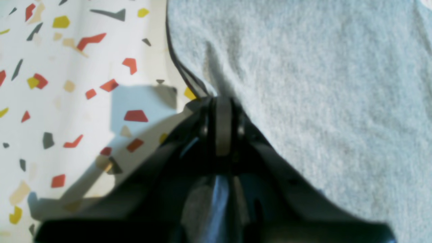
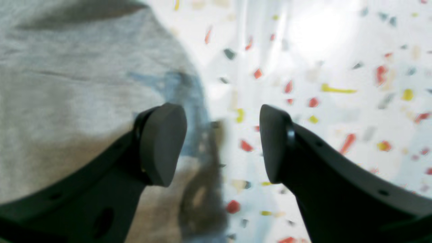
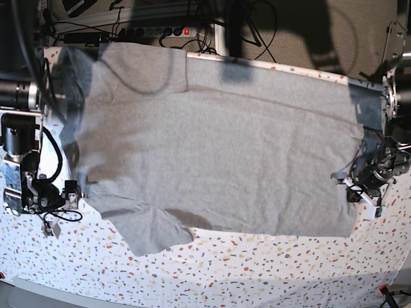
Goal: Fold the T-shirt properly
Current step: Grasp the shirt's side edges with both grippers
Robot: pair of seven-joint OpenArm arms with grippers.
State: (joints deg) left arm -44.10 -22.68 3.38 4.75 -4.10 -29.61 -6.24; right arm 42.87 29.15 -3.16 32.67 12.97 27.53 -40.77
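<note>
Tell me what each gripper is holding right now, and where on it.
The left gripper is shut on the T-shirt at its side edge. The right gripper is open, holding nothing, beside the shirt's other edge.

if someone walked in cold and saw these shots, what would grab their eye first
The big grey T-shirt spread flat over most of the table, whose white top is speckled with red, yellow and dark flecks. Next, the left gripper at the shirt's edge on the base view's right, its jaws closed on a pinch of the fabric. The right gripper hangs open over the shirt's edge at the other end.
</note>
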